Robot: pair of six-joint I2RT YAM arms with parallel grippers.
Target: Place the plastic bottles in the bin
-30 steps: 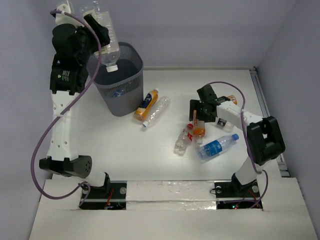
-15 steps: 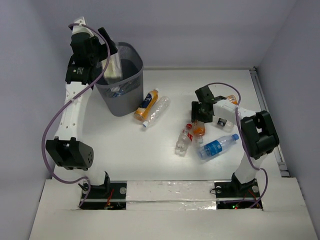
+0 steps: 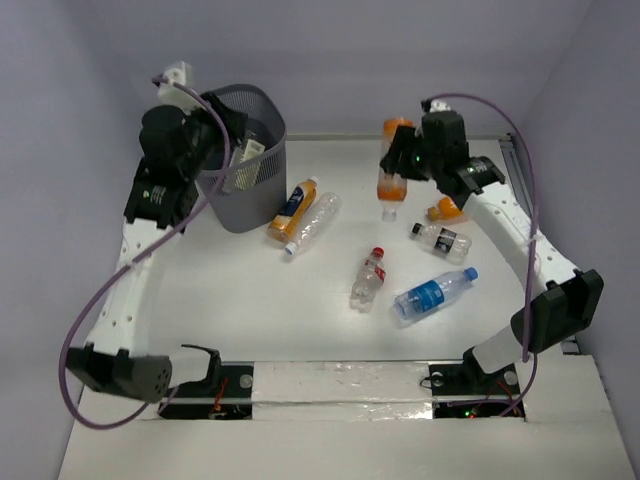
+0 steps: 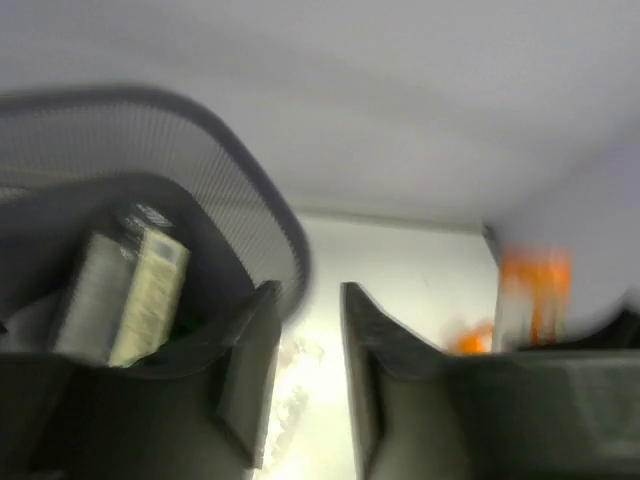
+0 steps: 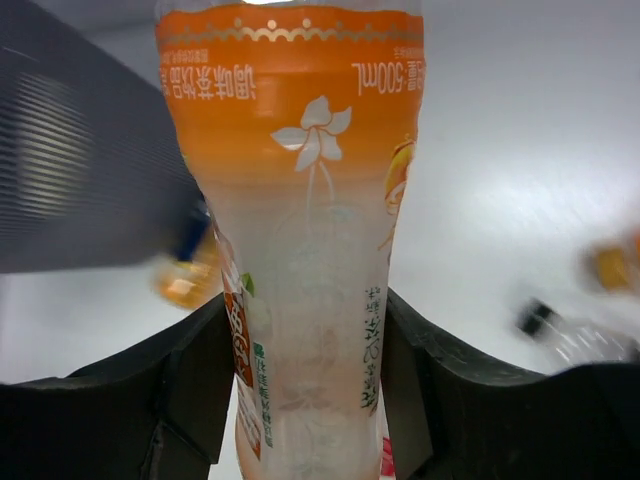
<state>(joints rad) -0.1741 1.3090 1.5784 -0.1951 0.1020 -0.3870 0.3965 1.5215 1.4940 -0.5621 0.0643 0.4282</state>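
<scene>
Right fingers [image 5: 190,390] pinch the orange-labelled clear plastic bottle [image 5: 300,200] cap-down, well right of the dark grey mesh bin [image 3: 243,195]; left fingers [image 4: 245,380], slightly spread, hover at its rim and could block the drop.

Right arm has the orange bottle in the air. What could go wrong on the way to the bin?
The left gripper hangs at the rim of the bin, so the incoming right gripper could hit it. The orange bottle is pinched cap-down by its smooth narrow waist and might slip or swing.
</scene>
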